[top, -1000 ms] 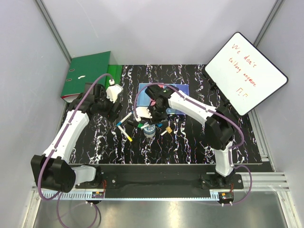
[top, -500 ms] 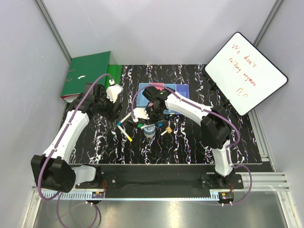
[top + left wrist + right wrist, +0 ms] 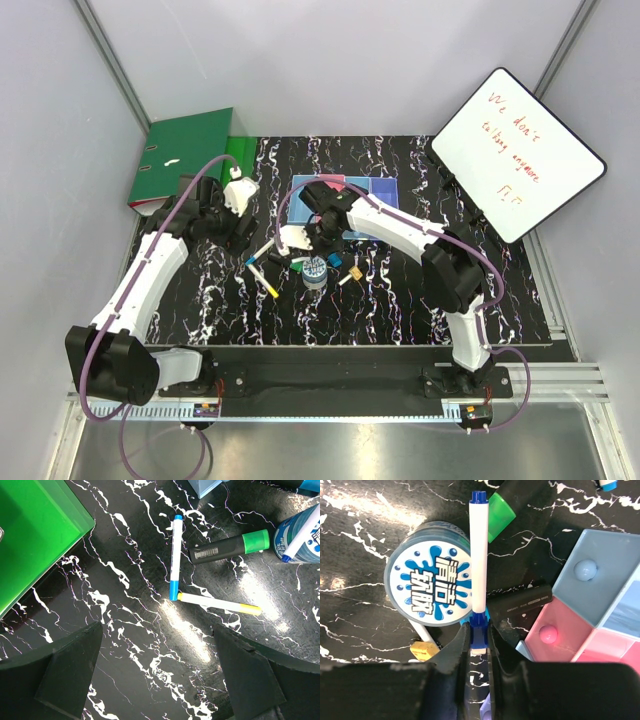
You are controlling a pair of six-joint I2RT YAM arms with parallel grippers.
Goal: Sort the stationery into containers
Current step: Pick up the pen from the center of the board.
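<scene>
Your right tool (image 3: 475, 630) is clenched on a blue-capped marker (image 3: 478, 555); your left tool (image 3: 157, 667) hangs released. Two of the containers (image 3: 600, 565) in view hold a ball each.

A glossy black, white-veined marble-look surface (image 3: 145, 670) catches the light; smooth white plastic marker (image 3: 478, 555), translucent blue and pink plastic bins (image 3: 600, 575) alongside.

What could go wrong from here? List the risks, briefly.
1. The right tool pinches the blue-capped marker at its very end, so it may pivot or slip when lifted.
2. The marker lies across the round tub, with a black labelled piece beside the grip; either could get nudged.
</scene>
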